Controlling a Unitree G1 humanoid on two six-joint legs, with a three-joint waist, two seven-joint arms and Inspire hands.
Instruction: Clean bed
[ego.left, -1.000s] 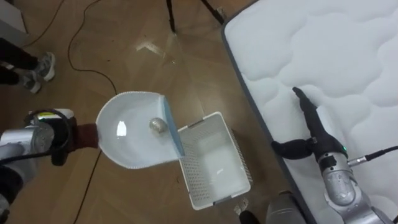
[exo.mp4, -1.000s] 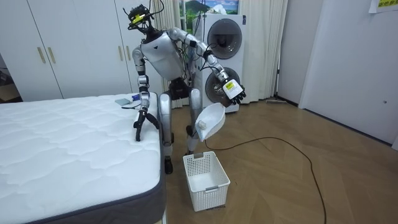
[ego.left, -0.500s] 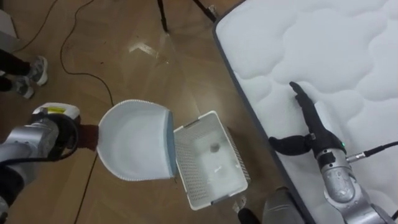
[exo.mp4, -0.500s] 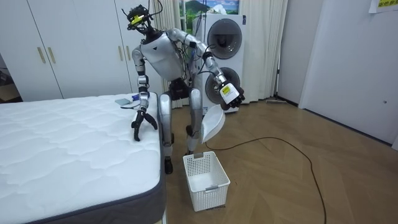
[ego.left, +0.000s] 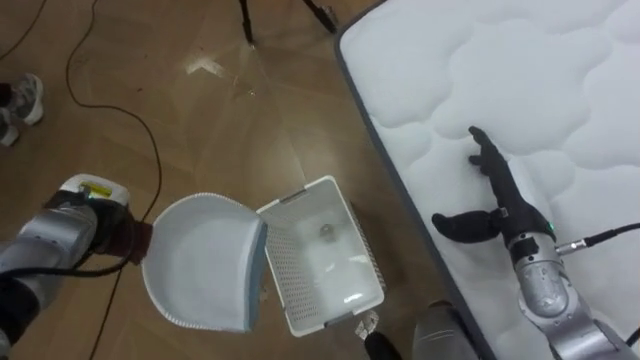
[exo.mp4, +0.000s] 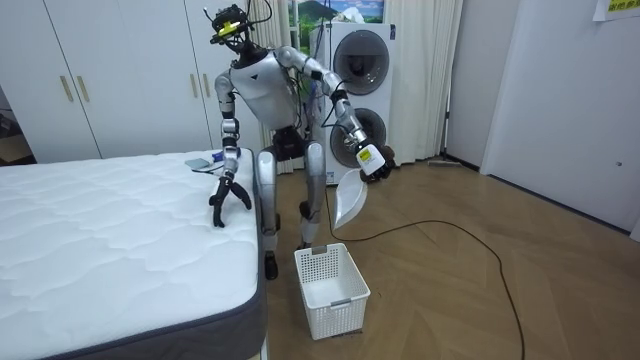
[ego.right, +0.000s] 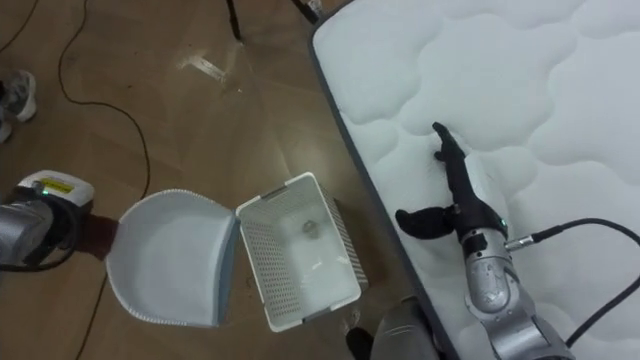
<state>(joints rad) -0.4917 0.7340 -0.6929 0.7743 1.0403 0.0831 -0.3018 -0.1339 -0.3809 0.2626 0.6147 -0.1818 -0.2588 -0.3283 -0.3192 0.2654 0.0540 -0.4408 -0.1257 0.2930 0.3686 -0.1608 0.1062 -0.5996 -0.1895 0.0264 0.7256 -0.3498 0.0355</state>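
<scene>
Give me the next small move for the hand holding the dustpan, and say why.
Probably level the dustpan and swing it back toward the mattress: the left hand holds it empty and tilted near the basket, and the small ball lies inside the basket.

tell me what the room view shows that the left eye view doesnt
The room view adds the surroundings: white wardrobes, stacked washing machines, and the whole robot standing beside the mattress. The left eye view adds the inside of the basket, where a small crumpled scrap lies, and a person's shoe on the floor. Both share the mattress, the white basket, the dustpan held by its handle in the left hand, and the open right hand resting on the mattress.
</scene>
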